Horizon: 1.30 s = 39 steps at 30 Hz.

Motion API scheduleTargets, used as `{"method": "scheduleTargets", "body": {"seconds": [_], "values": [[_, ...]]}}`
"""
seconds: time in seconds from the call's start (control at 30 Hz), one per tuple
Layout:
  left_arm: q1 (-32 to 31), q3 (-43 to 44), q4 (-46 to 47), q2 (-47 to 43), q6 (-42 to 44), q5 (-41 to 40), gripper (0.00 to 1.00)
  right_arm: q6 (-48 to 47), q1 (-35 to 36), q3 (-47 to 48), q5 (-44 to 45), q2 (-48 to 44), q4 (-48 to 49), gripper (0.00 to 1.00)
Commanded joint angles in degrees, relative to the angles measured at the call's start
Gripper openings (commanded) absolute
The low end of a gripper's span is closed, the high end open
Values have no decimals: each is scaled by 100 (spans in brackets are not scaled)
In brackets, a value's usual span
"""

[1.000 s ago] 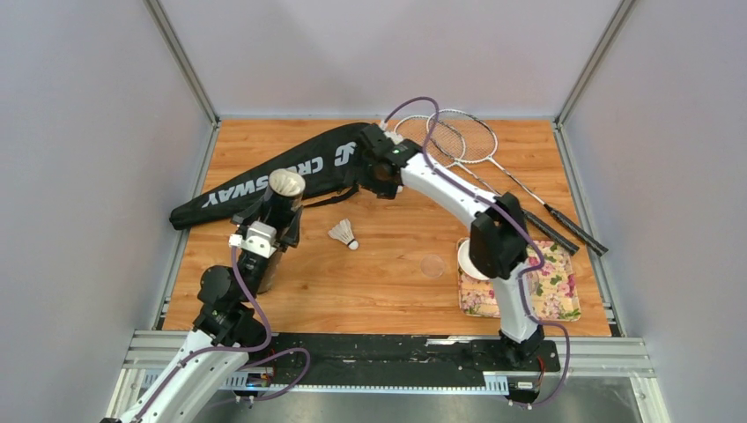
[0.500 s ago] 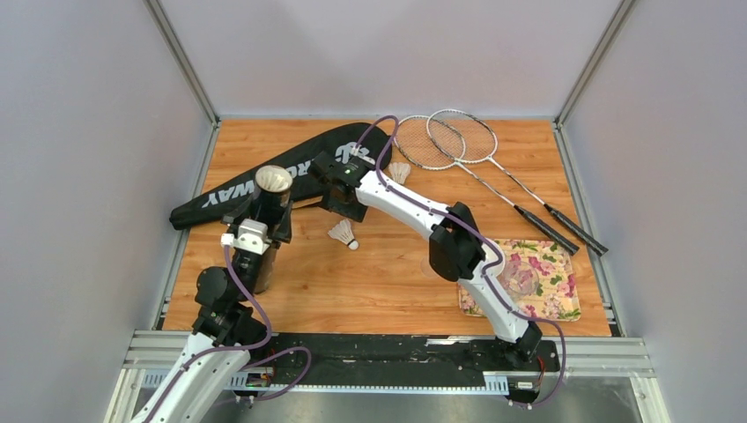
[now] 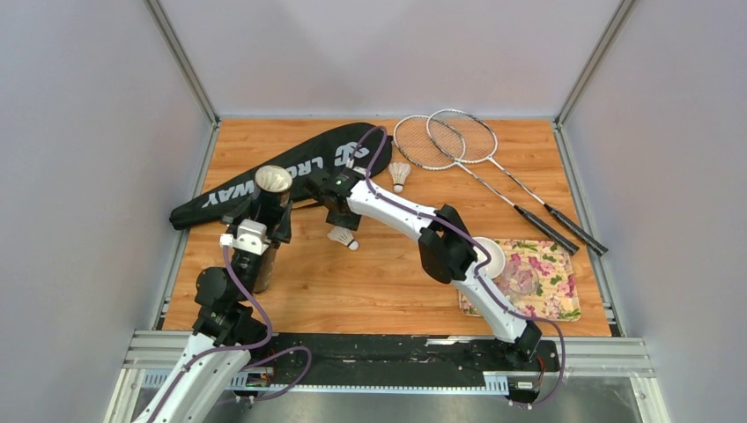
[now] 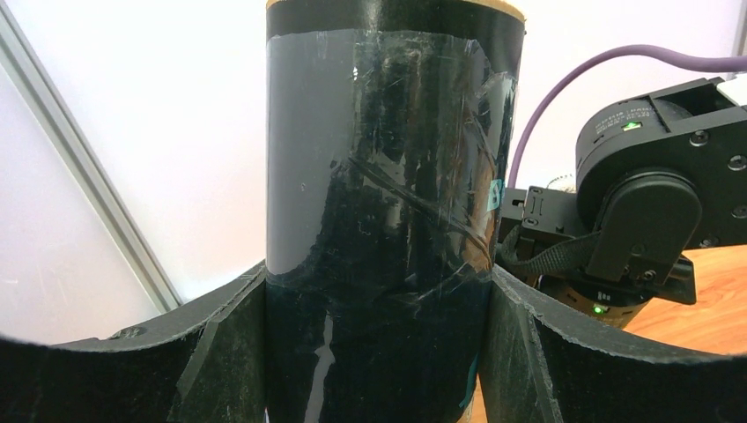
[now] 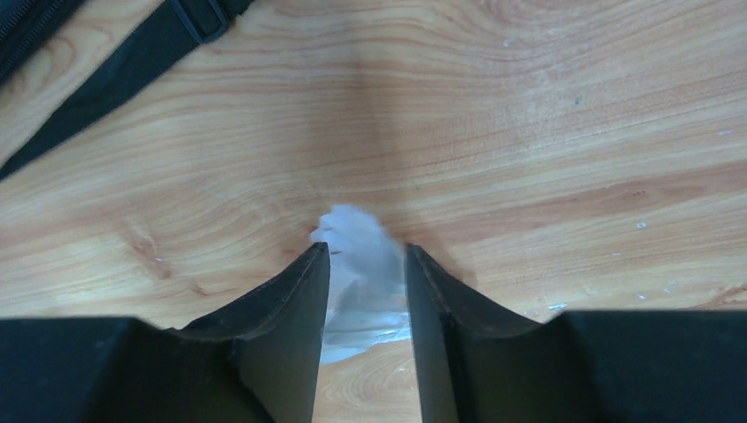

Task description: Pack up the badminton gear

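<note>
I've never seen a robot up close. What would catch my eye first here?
Probably the left claw gripping a tall dark tube upright at the left side of the table. Next, the right claw sits low over the middle, its fingers either side of a white shuttlecock on the wood. Behind lie a long black bag at the far left and two silver rackets at the far right.

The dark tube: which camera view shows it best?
The left wrist view: the dark tube fills the middle, close up between the fingers of the left gripper. The top external view shows it small, its body partly hidden by that gripper. The right wrist view misses it.
</note>
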Motion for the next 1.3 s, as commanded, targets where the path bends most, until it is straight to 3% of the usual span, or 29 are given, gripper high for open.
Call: {"method": "scheduleTargets", "body": {"seconds": [0.0, 0.17, 0.33, 0.37, 0.53, 0.6, 0.73, 0.93, 1.27], "values": [[30, 3, 334, -59, -71, 117, 9, -145, 60, -292, 276, -448, 155, 37], [22, 3, 325, -15, -97, 178, 9, -488, 60, -1040, 469, -1204, 394, 0], [22, -15, 343, 73, -98, 301, 9, -1434, -36, -1681, 382, -2047, 823, 0], [22, -32, 351, 99, -115, 397, 9, -1690, -80, -2161, 225, -2545, 1025, 0], [30, 56, 360, 502, -308, 1100, 9, -3324, -589, -4245, -1811, -4532, 3607, 0], [30, 73, 456, 617, -501, 1495, 9, -3599, -616, -4939, -1982, -5470, 4572, 0], [22, 91, 597, 898, -756, 2058, 9, -3881, -616, -5076, -2000, -6301, 5131, 0], [30, 82, 896, 1127, -1082, 2989, 9, -3460, -520, -4628, -2238, -6461, 5983, 0], [30, 126, 870, 1242, -1064, 3096, 9, -3372, -19, -4301, -2185, -5934, 6449, 0]]}}
